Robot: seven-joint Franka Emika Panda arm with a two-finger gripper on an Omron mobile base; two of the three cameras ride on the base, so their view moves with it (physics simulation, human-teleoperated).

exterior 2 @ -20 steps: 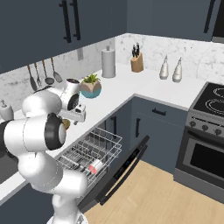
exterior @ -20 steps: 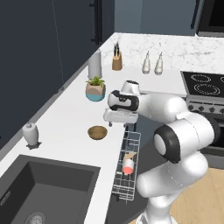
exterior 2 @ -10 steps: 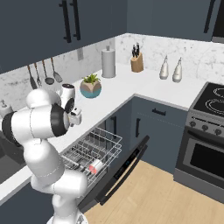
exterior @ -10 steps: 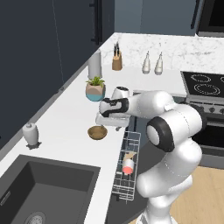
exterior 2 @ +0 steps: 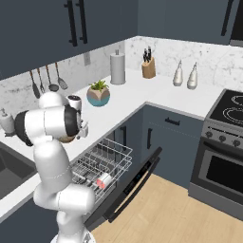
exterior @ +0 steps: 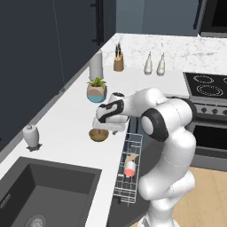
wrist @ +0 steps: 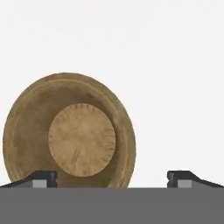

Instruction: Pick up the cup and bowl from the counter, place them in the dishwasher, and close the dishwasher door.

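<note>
Lying in the white wire rack (exterior: 128,177) of the open dishwasher (exterior 2: 124,190), the cup (exterior: 130,167) is seen with its red end facing sideways. Beyond the rack, the bowl (exterior: 99,135) is seen empty on the counter (exterior: 62,119) near its front edge. Directly over the bowl, the claw (wrist: 112,177) is held wide open, gripping nothing. Since a second ago, the claw has been lowered and shifted onto the bowl.
</note>
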